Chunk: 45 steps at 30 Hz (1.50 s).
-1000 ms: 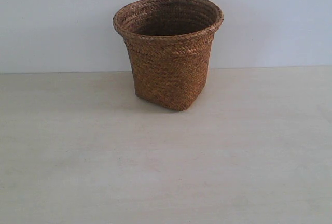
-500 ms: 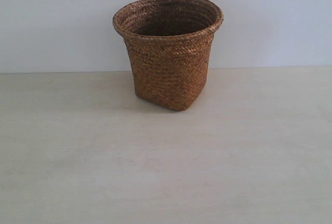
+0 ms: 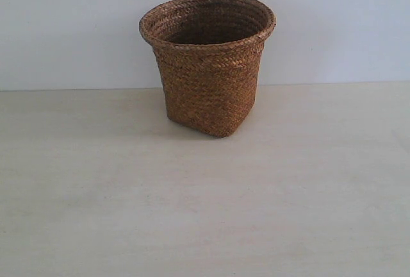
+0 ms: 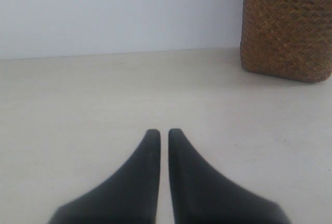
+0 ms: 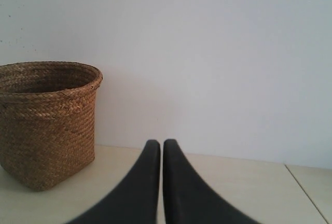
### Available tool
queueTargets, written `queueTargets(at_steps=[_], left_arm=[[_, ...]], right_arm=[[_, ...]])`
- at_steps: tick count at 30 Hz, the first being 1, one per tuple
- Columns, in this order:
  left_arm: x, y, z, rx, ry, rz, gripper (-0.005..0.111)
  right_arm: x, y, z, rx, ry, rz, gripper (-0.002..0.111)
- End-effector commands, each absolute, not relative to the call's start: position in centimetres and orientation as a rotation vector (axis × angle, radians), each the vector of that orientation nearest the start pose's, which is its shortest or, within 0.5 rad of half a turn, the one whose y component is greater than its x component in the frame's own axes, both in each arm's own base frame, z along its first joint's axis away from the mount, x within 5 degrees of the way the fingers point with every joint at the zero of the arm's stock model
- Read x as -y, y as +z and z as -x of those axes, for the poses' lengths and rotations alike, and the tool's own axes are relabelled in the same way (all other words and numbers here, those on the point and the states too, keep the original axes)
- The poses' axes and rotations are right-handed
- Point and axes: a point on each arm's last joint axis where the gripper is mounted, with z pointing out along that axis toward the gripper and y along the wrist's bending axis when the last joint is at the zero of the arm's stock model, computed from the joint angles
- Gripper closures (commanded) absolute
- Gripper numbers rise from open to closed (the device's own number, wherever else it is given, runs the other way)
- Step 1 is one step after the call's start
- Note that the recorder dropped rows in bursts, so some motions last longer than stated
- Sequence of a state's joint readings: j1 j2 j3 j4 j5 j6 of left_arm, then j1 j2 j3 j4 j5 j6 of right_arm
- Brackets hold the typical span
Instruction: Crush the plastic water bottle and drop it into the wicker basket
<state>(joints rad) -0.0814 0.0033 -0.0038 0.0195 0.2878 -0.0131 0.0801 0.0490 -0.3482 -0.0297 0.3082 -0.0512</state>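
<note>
The pale table [image 3: 205, 219] bears the wicker basket [image 3: 208, 78] (standing upright).

The wicker basket [image 3: 208, 78] stood upright on the pale table [image 3: 205, 213], toward its far edge and near the plain wall [image 3: 64, 27] behind it, roughly in the middle of the exterior view. It was brown and tightly woven in braided rows. A wide, rolled round rim flared out over a body that tapered down to a narrower, squarish base with rounded corners. Its mouth faced up and open. The inner back wall showed dark, coiled weave, while the bottom of the inside was hidden below the front rim.
</note>
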Motion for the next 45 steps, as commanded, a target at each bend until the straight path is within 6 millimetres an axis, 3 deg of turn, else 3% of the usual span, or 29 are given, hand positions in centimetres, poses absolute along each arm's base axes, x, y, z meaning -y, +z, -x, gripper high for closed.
queueTargets(at_steps=[1,6,20,29,45], left_arm=[[0.4,18.7,-5.5,-1.768,-0.066,-0.055,0.102],[0.4,18.7,-5.5,-1.768,-0.066,-0.055,0.102],[0.4,18.7,-5.5,-1.768,-0.066,-0.055,0.102],[0.4,18.8,-5.5,-1.766,-0.066,-0.055,0.102],[0.4,18.8,-5.5,-1.766,-0.066,-0.055,0.102]], right_arm=[[-0.2,29.6,-3.4,-1.499,-0.012,0.113,0.108],[-0.2,27.6,-4.0,-1.576,0.032,0.077,0.108],[-0.5,18.9,-5.4,-1.769,0.097,0.026,0.108],[-0.6,18.4,-5.4,-1.801,0.049,0.107,0.108],[-0.4,18.4,-5.4,-1.804,0.060,0.051,0.108]])
